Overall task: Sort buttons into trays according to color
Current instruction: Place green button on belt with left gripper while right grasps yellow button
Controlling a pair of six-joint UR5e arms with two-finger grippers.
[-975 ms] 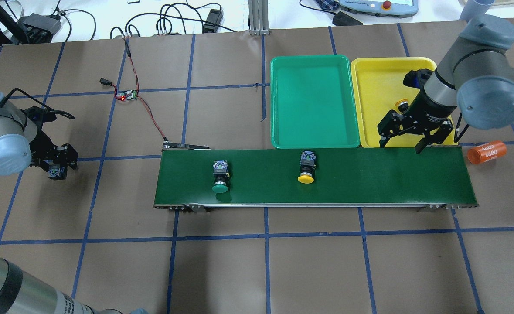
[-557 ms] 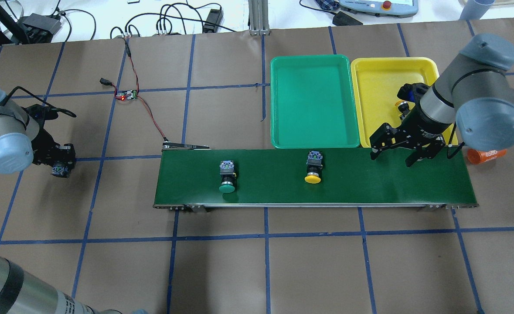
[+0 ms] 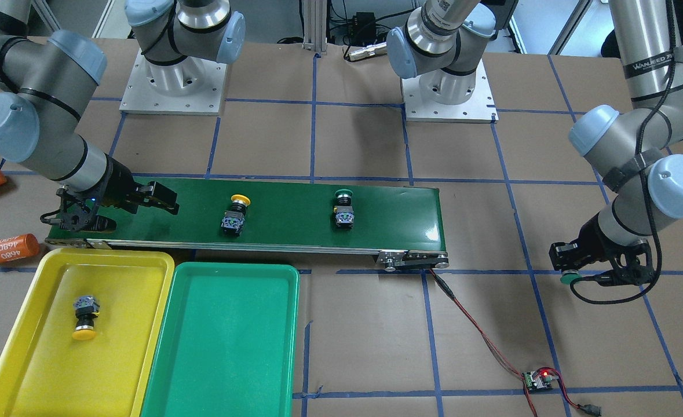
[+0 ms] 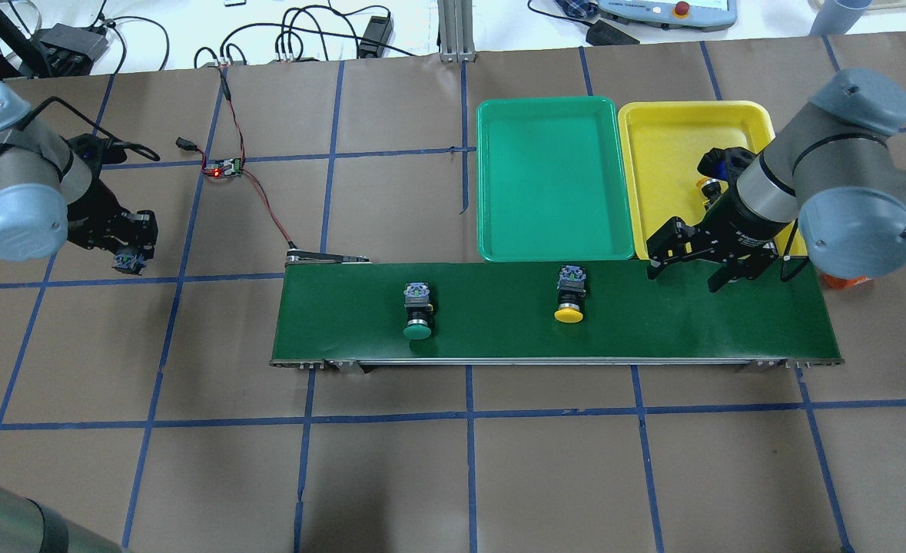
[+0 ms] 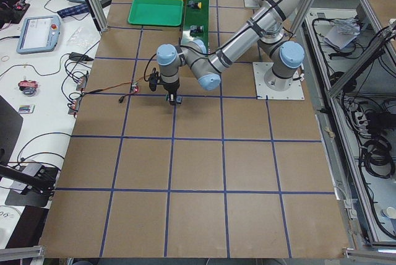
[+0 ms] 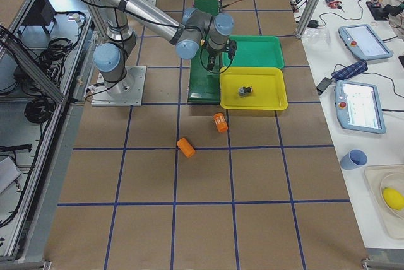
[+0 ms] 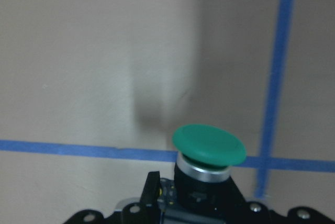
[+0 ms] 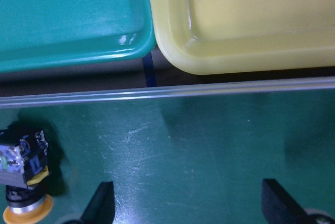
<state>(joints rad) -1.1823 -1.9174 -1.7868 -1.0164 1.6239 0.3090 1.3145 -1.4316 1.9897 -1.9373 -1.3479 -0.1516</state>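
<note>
At the overhead view's right, the right gripper (image 4: 684,278) hovers released over the conveyor belt (image 4: 491,334), likely awaiting the yellow button (image 4: 569,296) at centre, while far left the left gripper (image 4: 128,259) grasps a green-capped button (image 7: 209,144).

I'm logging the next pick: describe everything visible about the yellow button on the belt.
The yellow button lies on its side on the green belt, round yellow cap toward the robot, grey-blue block end toward the green tray, with a black body and a silver ring between. Nothing grips it; the open right gripper is apart, nearer the belt's end.
</note>
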